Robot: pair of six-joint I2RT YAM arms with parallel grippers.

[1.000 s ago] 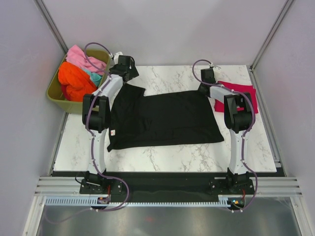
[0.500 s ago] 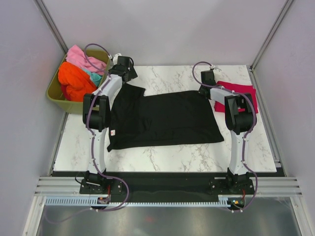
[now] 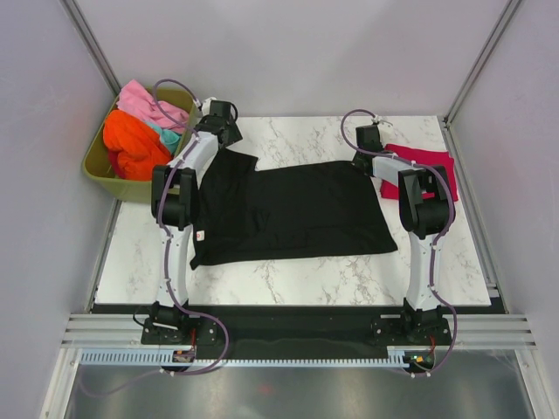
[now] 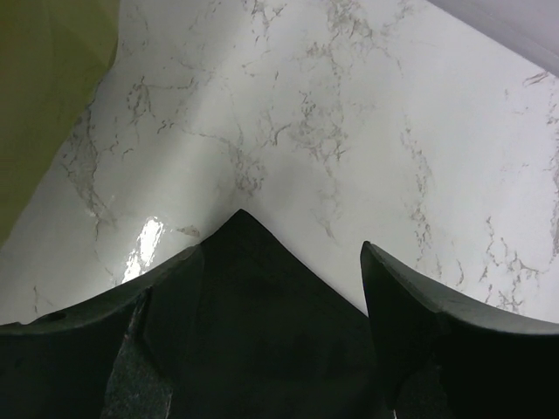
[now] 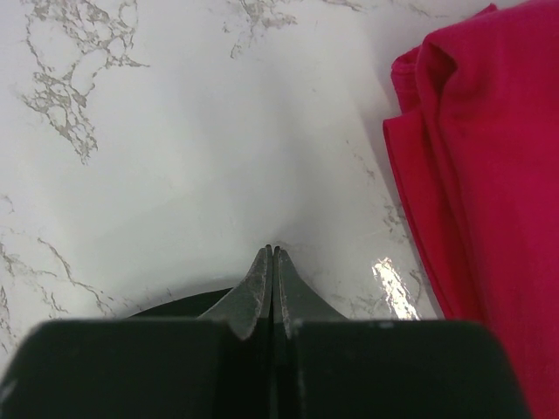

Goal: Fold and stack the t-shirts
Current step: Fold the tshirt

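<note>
1. In the top view we saw the black t-shirt (image 3: 293, 209) spread flat at the centre of the marble table (image 3: 288, 279). Its small pale neck label (image 3: 201, 235) lay at the lower left, too small to read. A folded crimson t-shirt (image 3: 428, 164) lay at the upper right, just beside the black one. An olive-green tub (image 3: 94, 166) at the upper left held orange (image 3: 131, 144), pink (image 3: 144, 100) and teal (image 3: 170, 137) shirts. The left gripper (image 3: 225, 131) stood over the black shirt's upper-left sleeve and the right gripper (image 3: 364, 148) at its upper-right corner. We could not judge either opening here.

2. The left wrist view alone showed that gripper's fingers (image 4: 437, 349) spread wide. A peaked corner of black cloth (image 4: 253, 305) lay on the marble between them, gripped by neither. The tub's wall (image 4: 44, 87) filled the upper left.

3. The right wrist view alone showed the other fingers (image 5: 262, 288) pressed fully together over white marble. A sliver of black cloth (image 5: 175, 305) showed at their base; whether they pinched it we could not tell. The crimson shirt (image 5: 489, 175) filled the right edge.
</note>
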